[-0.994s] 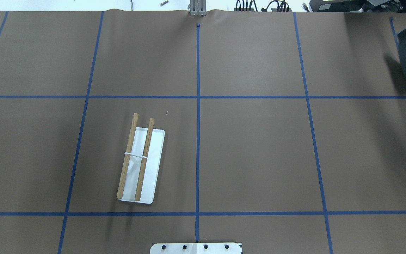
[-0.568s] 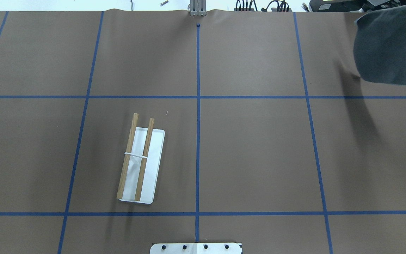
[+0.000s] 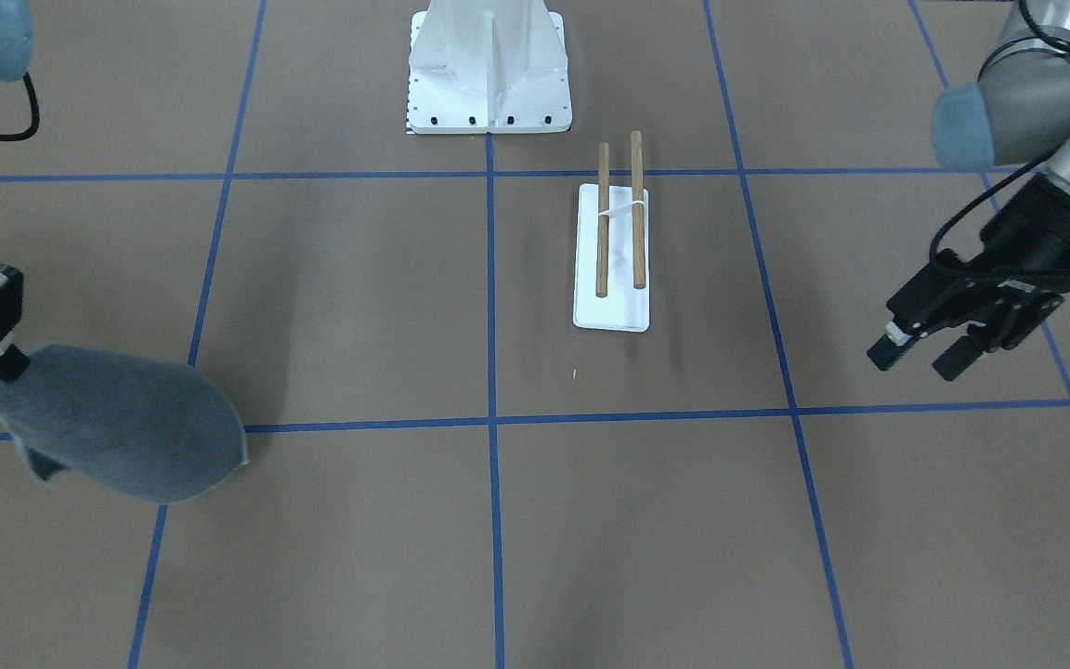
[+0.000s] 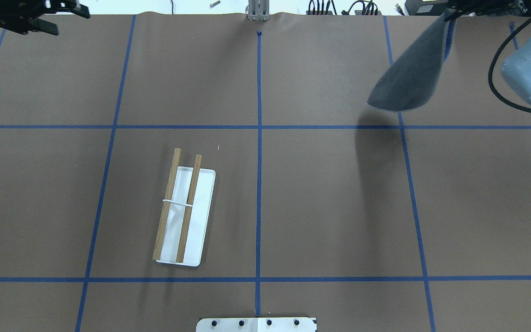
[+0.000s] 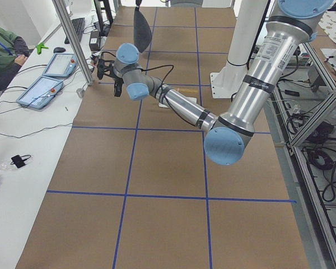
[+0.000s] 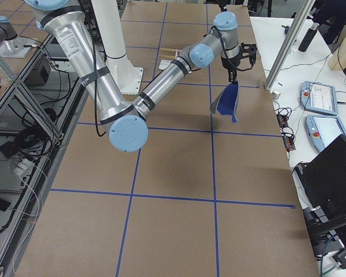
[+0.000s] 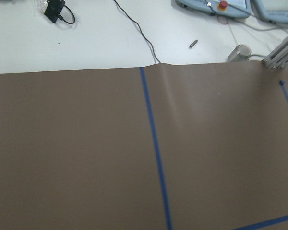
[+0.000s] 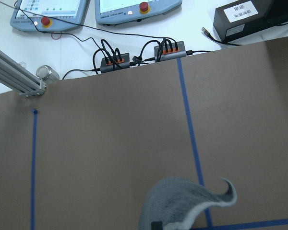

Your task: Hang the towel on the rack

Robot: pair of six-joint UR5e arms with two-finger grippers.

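Right gripper (image 3: 4,364) pinched one corner of towel (image 3: 122,426); cloth hung above table (image 3: 498,539). Left gripper (image 3: 918,349) was spread wide, holding nothing. Rack (image 3: 604,223) stood well apart from both.

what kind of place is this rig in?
Most likely a robotics lab work cell: a table covered in brown paper and gridded with blue tape, teach pendants with red stop buttons on the bench beside it, and a white bolted pedestal.
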